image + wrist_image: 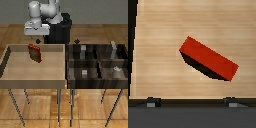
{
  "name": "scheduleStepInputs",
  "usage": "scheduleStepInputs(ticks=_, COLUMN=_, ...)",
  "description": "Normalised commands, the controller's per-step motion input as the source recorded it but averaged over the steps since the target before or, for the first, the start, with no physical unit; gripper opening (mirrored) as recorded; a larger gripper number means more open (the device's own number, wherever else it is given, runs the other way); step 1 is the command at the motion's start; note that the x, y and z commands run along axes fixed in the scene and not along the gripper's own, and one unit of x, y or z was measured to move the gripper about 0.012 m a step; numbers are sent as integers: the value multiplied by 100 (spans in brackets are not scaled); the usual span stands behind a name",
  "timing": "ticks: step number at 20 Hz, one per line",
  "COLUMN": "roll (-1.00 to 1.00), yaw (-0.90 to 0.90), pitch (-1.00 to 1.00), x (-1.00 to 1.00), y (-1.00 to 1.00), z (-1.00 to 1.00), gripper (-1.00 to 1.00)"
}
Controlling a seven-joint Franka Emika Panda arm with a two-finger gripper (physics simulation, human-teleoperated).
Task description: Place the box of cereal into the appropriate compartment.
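The box of cereal (34, 52) is a small dark-red box standing in the big light-wood tray (20, 75), near its far side. In the wrist view the box (208, 59) shows as a red slab lying slantwise on the pale wood. My gripper (36, 39) is not yet over the box and is open and empty. In the wrist view, the gripper (191, 103) has its two fingertips (150, 102) spread wide. The compartment with the tall pale-grey block (114, 48) is the far cell (121, 54) of the dark bin at the exterior view's right.
The dark four-cell bin (68, 62) stands beside the tray, at the exterior view's right. Its near cells hold small grey objects (85, 72). Another grey block (82, 50) stands in the far cell next to the tray. The robot's dark base (60, 30) stands behind the tray.
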Motion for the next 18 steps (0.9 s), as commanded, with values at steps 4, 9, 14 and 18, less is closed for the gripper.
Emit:
scheduleStepInputs(ticks=4, roll=0, yaw=0, pitch=0, x=0, y=-100, z=0, gripper=100)
scheduleStepInputs(ticks=9, roll=0, yaw=3, pitch=0, x=0, y=-40, z=0, gripper=100)
scheduleStepInputs(ticks=14, roll=0, yaw=0, pitch=0, x=0, y=80, z=0, gripper=100)
scheduleStepInputs(ticks=18, roll=0, yaw=0, pitch=0, x=0, y=0, z=0, gripper=100)
